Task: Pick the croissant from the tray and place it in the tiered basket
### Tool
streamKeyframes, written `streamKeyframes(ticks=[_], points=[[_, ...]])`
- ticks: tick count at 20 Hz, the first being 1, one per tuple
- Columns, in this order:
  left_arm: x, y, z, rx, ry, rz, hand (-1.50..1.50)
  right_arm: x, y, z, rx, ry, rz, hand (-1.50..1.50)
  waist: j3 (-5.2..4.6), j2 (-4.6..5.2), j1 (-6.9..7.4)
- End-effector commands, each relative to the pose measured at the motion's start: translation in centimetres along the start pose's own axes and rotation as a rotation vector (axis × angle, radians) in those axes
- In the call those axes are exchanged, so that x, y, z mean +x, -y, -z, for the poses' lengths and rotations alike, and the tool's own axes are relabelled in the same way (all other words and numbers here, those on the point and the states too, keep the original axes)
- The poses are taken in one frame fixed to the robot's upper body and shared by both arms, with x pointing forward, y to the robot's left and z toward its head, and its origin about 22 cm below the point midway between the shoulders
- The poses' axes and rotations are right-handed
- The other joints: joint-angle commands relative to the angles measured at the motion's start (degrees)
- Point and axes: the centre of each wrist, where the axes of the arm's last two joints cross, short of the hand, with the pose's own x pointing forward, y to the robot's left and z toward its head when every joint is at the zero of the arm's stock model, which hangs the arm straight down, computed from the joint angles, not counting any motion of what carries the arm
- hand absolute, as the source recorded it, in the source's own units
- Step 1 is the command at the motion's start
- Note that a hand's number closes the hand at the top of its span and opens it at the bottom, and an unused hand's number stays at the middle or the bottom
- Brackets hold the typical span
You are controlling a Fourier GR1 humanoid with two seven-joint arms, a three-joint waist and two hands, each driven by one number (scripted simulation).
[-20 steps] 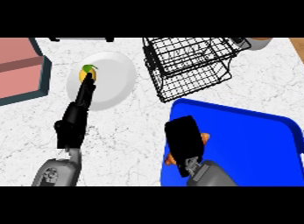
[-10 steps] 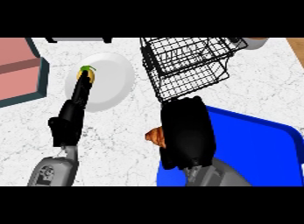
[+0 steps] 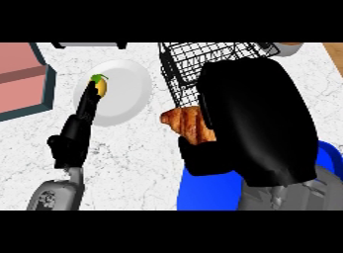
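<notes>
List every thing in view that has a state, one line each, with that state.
croissant: held in the right hand, lifted off the tray
right hand: fingers curled round the croissant
left hand: open, fingers straight, over the plate
tiered basket: upright, nothing seen in it
blue tray: flat on the counter
white plate: holds a yellow-green fruit

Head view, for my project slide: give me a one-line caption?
Right hand carries the croissant toward the tiered basket; left hand rests by the plate.

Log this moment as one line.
right hand: holding croissant | beside basket | off tray | left hand: open near plate
</notes>
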Motion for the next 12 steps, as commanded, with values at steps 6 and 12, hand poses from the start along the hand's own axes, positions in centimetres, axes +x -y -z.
streamKeyframes(ticks=[6, 12], points=[[0.5, 1.5, -0.1, -0.02, 0.009, -0.008, 0.0, -0.8, 4.6, 4.1, 0.029, -0.129, 0.278, 1.5, 0.01, 0.18, 0.72], [1.0, -2.1, 0.3, -0.005, 0.023, -0.002, 0.0, 0.5, 4.4, 7.1, -0.001, -0.152, 0.245, 1.5, 0.05, 0.29, 0.42]])
